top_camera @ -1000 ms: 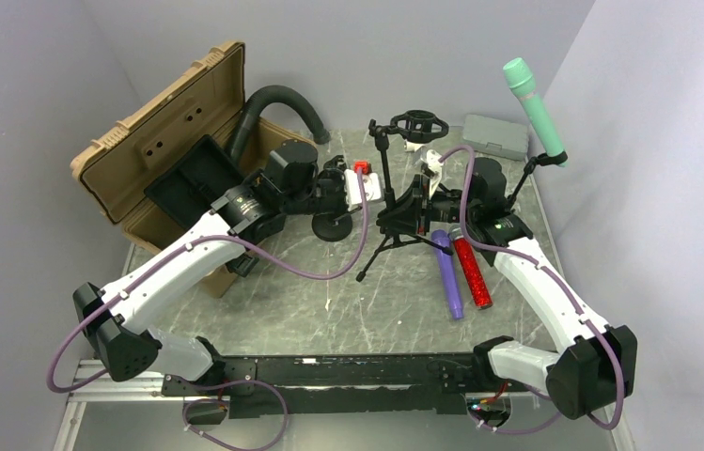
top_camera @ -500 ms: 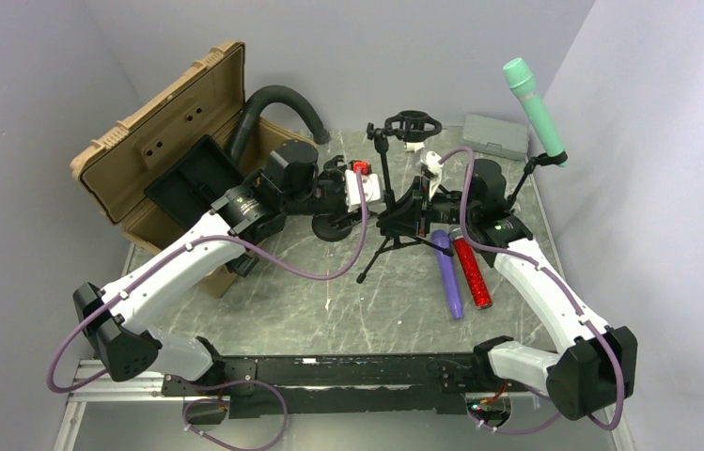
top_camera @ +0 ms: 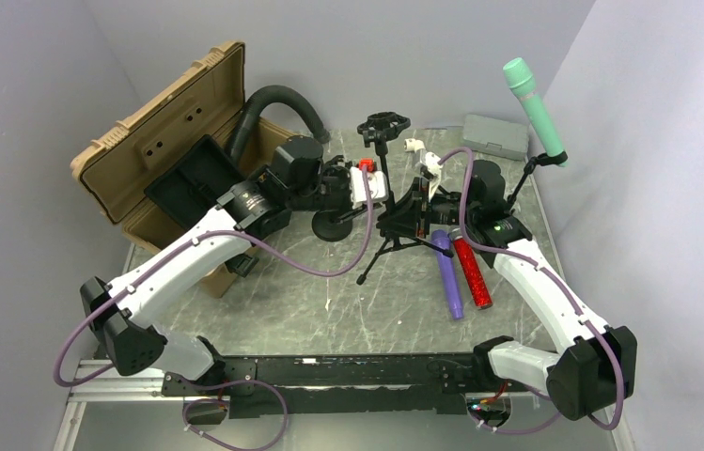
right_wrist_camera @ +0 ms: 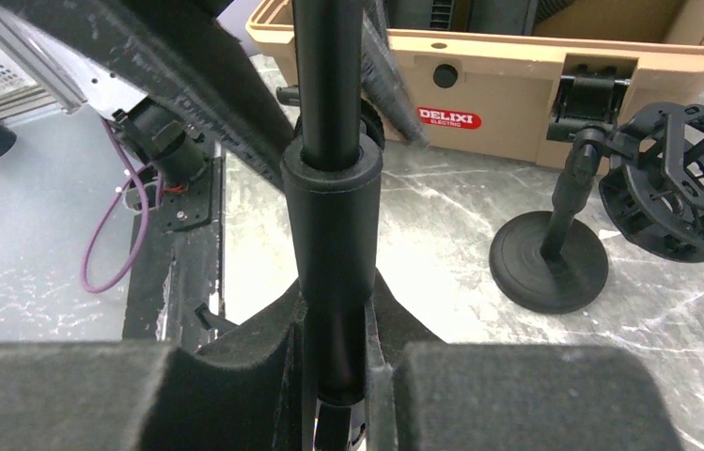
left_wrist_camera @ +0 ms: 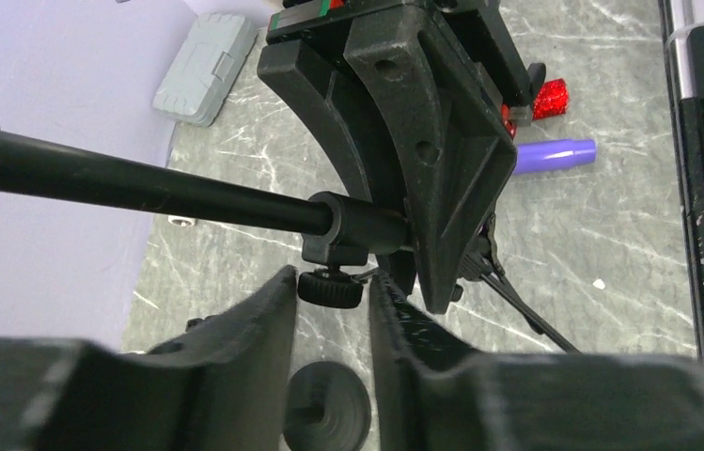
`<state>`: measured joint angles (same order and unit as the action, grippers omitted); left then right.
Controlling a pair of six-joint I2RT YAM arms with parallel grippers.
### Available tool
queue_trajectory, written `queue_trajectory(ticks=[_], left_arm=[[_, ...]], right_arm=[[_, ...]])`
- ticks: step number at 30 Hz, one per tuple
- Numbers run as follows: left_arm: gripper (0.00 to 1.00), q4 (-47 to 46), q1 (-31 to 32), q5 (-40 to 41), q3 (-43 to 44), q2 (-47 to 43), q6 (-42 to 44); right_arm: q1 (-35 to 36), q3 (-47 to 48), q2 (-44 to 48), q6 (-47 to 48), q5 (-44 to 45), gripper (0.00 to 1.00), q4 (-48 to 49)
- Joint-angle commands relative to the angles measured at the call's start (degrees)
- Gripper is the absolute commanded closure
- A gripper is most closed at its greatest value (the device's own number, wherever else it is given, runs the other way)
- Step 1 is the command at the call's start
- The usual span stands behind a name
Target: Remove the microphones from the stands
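The green microphone [top_camera: 534,105] stands tilted, up and right of the right pincer [right_wrist_camera: 334,376], the nearer one, which grips a black pole [right_wrist_camera: 334,188]. The left pincer [left_wrist_camera: 331,315] is narrow round a knob [left_wrist_camera: 329,287]; grip unclear.

Top camera looks down from above; both wrist cameras — very close, facing each other — share the tripod stand [left_wrist_camera: 141,185].
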<state>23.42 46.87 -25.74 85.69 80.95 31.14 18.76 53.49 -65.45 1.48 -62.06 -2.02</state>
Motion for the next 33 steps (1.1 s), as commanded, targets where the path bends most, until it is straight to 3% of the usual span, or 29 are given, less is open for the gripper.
queue_trajectory(ticks=[1, 7, 13, 15, 19, 20, 26, 29, 33], left_arm=[[0.7, -1.49, 0.3, -2.53, 2.62, 0.52, -1.3], [1.0, -2.32, -1.28, -7.97, 1.28, 0.28, -9.05], [0.99, -9.08, -7.31, -26.45, -1.44, 0.5, -28.43], [0.89, -14.97, -9.88, -32.97, -3.14, 1.1, -38.96], [0.55, -28.16, -12.8, -39.03, -7.24, 1.21, -53.54], [0.46, -27.87, -13.26, -38.08, -7.58, 0.59, -52.37], [0.17, -15.25, -13.71, -27.47, -7.55, -5.25, -36.26], [0.09, -13.1, -13.68, -21.96, -7.42, -7.66, -32.27], [0.08, -9.63, -13.63, -14.69, -5.42, -11.11, -23.42]], right_arm=[[-0.35, 0.47, 2.46, -0.05, -2.17, 1.0, 5.72], [-0.53, 1.2, 3.55, 2.45, -1.66, 1.0, 3.53], [-0.48, 2.49, 4.25, 6.7, -0.46, 1.0, -0.54], [-0.47, 2.81, 4.25, 7.44, -0.24, 1.0, -1.15], [-0.48, 3.06, 4.1, 7.49, -0.17, 1.0, -1.32], [-0.48, 3.02, 4.1, 7.57, -0.09, 1.0, -1.46], [-0.59, 2.77, 4.11, 7.39, -0.04, 1.0, -1.23], [-0.58, 2.34, 3.84, 7.17, -0.23, 1.0, -0.72], [-0.74, 1.61, 3.8, 7.79, 0.03, 1.0, -0.74]])
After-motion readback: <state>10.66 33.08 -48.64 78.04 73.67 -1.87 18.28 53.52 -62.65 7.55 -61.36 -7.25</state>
